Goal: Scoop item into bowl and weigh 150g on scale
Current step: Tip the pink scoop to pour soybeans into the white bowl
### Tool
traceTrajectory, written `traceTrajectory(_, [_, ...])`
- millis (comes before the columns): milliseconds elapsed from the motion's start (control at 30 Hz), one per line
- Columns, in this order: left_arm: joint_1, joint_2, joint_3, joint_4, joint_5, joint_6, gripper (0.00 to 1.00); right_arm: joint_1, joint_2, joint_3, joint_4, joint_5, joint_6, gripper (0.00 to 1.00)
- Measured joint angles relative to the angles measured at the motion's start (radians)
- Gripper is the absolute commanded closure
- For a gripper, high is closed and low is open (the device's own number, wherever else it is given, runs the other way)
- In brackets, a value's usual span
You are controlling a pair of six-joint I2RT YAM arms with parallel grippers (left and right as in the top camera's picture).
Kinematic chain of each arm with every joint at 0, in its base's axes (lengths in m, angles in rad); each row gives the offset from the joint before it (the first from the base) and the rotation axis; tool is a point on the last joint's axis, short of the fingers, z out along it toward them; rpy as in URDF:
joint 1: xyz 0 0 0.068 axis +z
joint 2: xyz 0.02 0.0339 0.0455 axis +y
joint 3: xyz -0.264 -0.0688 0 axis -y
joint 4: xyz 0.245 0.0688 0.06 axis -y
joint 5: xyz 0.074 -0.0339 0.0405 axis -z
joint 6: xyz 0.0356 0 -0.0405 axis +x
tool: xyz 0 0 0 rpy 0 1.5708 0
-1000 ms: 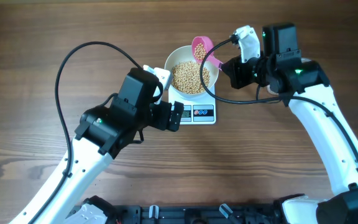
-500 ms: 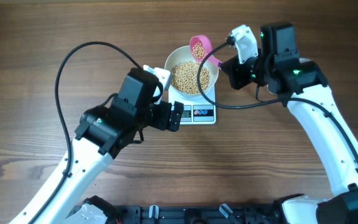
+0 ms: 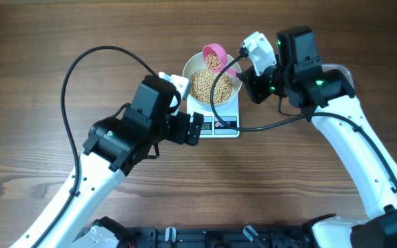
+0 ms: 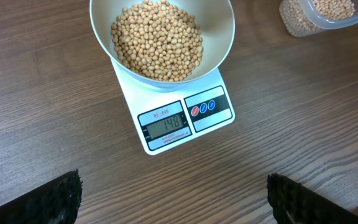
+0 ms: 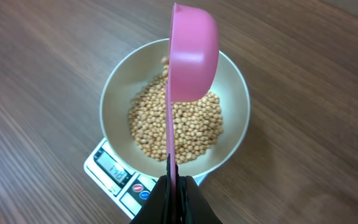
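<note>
White arms (image 3: 92, 180), black joints (image 3: 126, 131), looping black cables (image 3: 71, 69); green light (image 3: 318, 84), seemingly.

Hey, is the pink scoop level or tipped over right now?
Tipped. The right wrist view shows the pink scoop turned on edge above the bowl of beans.

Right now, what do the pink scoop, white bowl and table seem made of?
Pink scoop: likely plastic, smooth, uniform colour, soft sheen. White bowl: plastic or glazed ceramic, can't tell; smooth, plain. Table: wood or wood-look laminate, matte brown grain.
</note>
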Motion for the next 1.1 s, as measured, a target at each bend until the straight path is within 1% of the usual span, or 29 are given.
traceTrajectory(700, [0.000,0.000,0.000,0.000,0.000,0.000,0.00,0.000,0.000,0.000,-0.023,0.022,-0.013,0.96])
traceTrajectory(900, [0.000,0.000,0.000,0.000,0.000,0.000,0.00,0.000,0.000,0.000,-0.022,0.022,0.031,0.96])
traceTrajectory(1100, [0.000,0.000,0.000,0.000,0.000,0.000,0.00,0.000,0.000,0.000,-0.022,0.022,0.042,0.96])
